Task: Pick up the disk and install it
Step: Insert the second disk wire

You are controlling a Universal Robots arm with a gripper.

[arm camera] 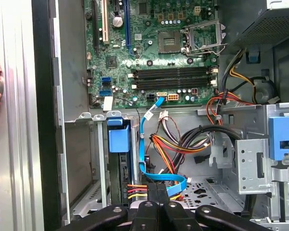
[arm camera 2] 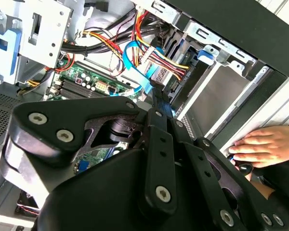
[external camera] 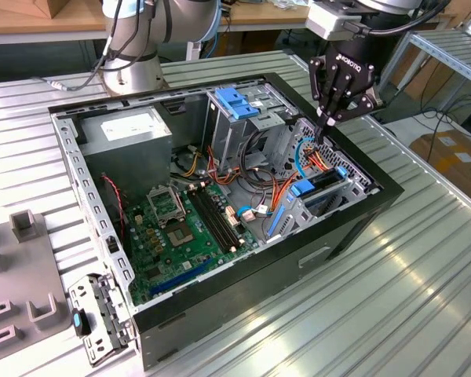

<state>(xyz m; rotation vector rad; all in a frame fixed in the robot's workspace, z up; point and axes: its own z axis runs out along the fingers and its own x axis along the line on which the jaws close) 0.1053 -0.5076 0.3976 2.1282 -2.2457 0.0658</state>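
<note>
The disk [external camera: 327, 191] stands on edge in a drive bay at the open computer case's front corner, on the exterior view's right, with blue rails [external camera: 304, 188] at its ends. In the first wrist view the disk [arm camera: 121, 166] is seen edge-on under a blue tab [arm camera: 118, 139], with coloured wires plugged in at its end. My gripper [external camera: 320, 135] hangs just above the case, over the cables beside that bay. Its fingers are shut together with nothing between them, as both wrist views show [arm camera: 153, 188] [arm camera 2: 156, 92].
A person's hand [arm camera 2: 267, 144] is over the ribbed table beside the case. Inside are the motherboard [external camera: 180, 228], a grey power supply box [external camera: 125, 133], a metal cage with a blue cap [external camera: 239, 106] and loose cables [arm camera: 183, 144]. A bracket [external camera: 94, 314] lies on the ribbed table.
</note>
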